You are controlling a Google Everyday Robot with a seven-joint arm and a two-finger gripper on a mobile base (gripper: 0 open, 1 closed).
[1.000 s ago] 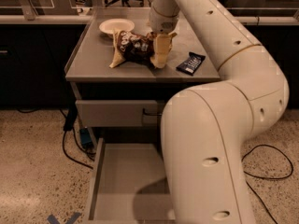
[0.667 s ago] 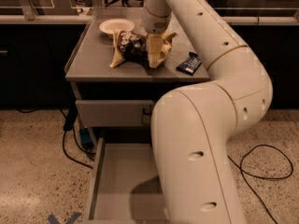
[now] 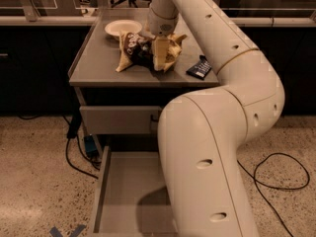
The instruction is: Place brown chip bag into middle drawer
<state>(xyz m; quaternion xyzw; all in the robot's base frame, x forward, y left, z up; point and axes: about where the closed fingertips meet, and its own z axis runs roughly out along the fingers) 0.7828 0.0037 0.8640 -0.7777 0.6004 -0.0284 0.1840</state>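
Observation:
The brown chip bag (image 3: 134, 49), crumpled dark brown and pale yellow, lies on the grey cabinet top (image 3: 94, 63) near its middle. My gripper (image 3: 161, 57) comes down from the wrist at the bag's right part and touches it, with pale-yellow foil showing on both sides of it. The middle drawer (image 3: 123, 191) is pulled out below, a shallow grey tray with a bare floor. My arm's big lower link covers its right side.
A white bowl (image 3: 123, 27) sits behind the bag at the back of the top. A small dark-blue snack bar wrapper (image 3: 199, 67) lies to the right. A closed grey drawer front (image 3: 118, 120) is above the open drawer. Black cables (image 3: 276, 181) lie on the floor.
My gripper and arm have shifted left, from the bag's right edge onto the bag. The bag stays in the same place on the top.

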